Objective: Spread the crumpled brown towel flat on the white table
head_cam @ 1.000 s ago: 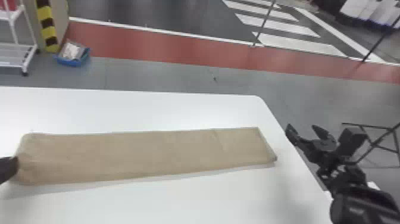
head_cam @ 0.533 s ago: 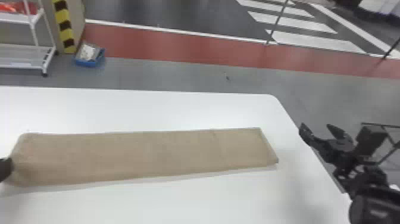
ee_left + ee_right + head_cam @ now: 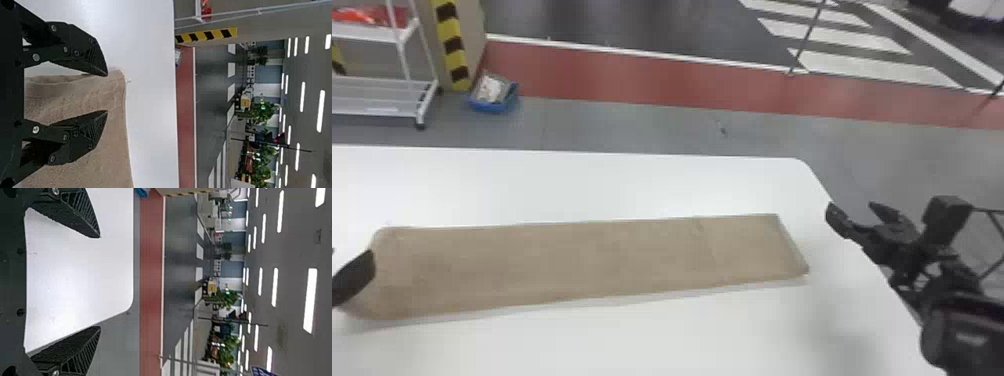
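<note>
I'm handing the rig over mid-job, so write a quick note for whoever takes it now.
Left gripper: open, at the towel's left end.
Right gripper: open, by the table's right edge, away from the towel.
Brown towel: a long strip across the white table.
Done: most of it looks flat.
Left: probably smooth the ridge at its left end and check for folded layers.

Grey floor [image 3: 642,127] meets a red lane [image 3: 632,75], with white crosswalk stripes [image 3: 874,69] on dark flooring beyond. At left stand a white shelf rack [image 3: 379,100] and a pillar with hazard tape [image 3: 452,45], a blue bin [image 3: 491,107] just beside it. Farther off are leafy plants [image 3: 261,115] beneath bright ceiling strip lights [image 3: 320,111].
</note>
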`<state>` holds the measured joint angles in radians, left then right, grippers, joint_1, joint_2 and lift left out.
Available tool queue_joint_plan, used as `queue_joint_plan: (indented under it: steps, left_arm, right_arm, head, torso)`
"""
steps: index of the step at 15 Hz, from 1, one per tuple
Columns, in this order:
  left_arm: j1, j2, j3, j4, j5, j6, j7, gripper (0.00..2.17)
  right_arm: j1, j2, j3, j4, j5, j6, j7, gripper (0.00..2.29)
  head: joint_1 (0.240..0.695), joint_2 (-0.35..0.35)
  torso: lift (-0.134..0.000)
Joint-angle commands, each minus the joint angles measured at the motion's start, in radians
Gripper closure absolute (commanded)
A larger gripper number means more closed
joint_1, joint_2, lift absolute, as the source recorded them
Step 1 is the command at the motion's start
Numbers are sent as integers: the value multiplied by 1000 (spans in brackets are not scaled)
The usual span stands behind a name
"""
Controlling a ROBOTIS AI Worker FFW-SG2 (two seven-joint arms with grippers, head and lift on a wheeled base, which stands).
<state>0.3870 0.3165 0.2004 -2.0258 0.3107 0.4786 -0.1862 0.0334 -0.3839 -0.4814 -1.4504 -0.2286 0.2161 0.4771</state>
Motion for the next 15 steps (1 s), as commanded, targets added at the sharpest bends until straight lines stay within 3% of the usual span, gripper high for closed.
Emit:
queue_joint_plan:
  steps: [1,3,5,8,12,15]
  left_arm:
    - [-45,6,25,12,18,-7,1,33]
    - [-105,16,31,61,28,2,-1,33]
    - [-188,26,31,121,25,52,-13,33]
    - [-278,24,31,134,30,318,-65,33]
    - [-410,16,17,210,22,650,-95,36]
    - [-450,15,11,237,27,720,-119,36]
  right_arm:
    - [-50,-23,20,-1,28,145,75,53]
    - [-110,-35,33,2,68,280,156,66]
    - [-152,-67,78,8,89,388,201,87]
    - [-191,-69,79,15,124,535,281,117]
    - [-242,-73,101,61,184,651,363,164]
    - [-242,-70,109,61,198,658,386,174]
  head:
    - [695,-236]
    - [695,-205]
    - [695,-174]
    - [695,-132]
    - [695,-131]
    - [695,-138]
  torso:
    - [-124]
    - [-124]
    - [-124]
    - [-124]
    - [-124]
    - [-124]
